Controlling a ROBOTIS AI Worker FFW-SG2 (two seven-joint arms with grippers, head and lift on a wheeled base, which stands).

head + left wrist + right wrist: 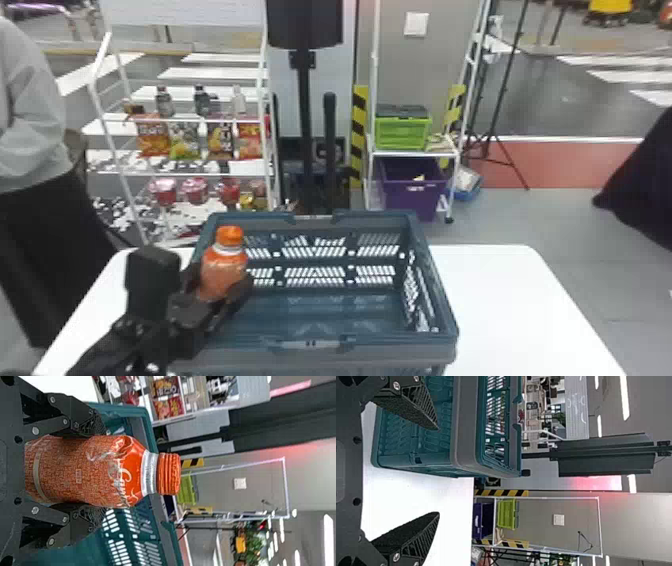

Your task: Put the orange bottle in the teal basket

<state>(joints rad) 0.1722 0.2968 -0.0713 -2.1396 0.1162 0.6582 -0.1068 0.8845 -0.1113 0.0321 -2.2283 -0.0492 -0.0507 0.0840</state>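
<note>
one bottle, one basket, and i'd call this the carry-over step, pretty much at the point of lowering. the left hand [101,471] has its fingers closed on both sides of the orange bottle [224,270], gripping it round the body with the cap clear of the fingers and pointing up. bottle looks close to upright, over the left part of the teal basket [390,352], which sits on the white counter [500,290]. can't tell how far the bottle's base is from the basket floor, the fingers hide it. right hand [438,471] is empty with its fingers spread, near the basket's right side, so it's basically waiting imo. next move, i'd say nudge the bottle a bit further in from the left wall, bring it down straight until the base is resting on something, then open up and back out. main thing to watch is clipping the rim with the fingers, or letting go too high, cos a bottle that shape would probably tip over and roll.
</note>
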